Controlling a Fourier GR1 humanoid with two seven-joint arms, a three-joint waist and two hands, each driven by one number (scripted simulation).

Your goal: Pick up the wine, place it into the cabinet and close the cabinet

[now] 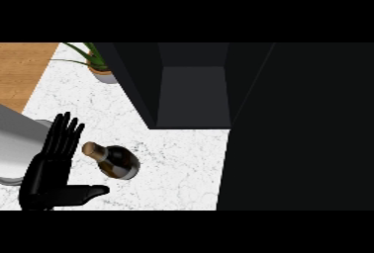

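Left hand (53,163) was open, fingers straight and pointing away from the robot, thumb stretched out sideways; it held nothing. The dark glass wine bottle with tan cork top (116,160) sat on the white marble counter (175,163) just to the hand's right, above the thumb, apparently not touching. Neck tilted toward the fingers. Open dark cabinet (191,94) lay further right and beyond. Right hand not seen, so left is nearer.

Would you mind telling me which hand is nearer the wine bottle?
Left. The left hand is open just left of the wine bottle, thumb below it, not touching. The right hand is not in view.
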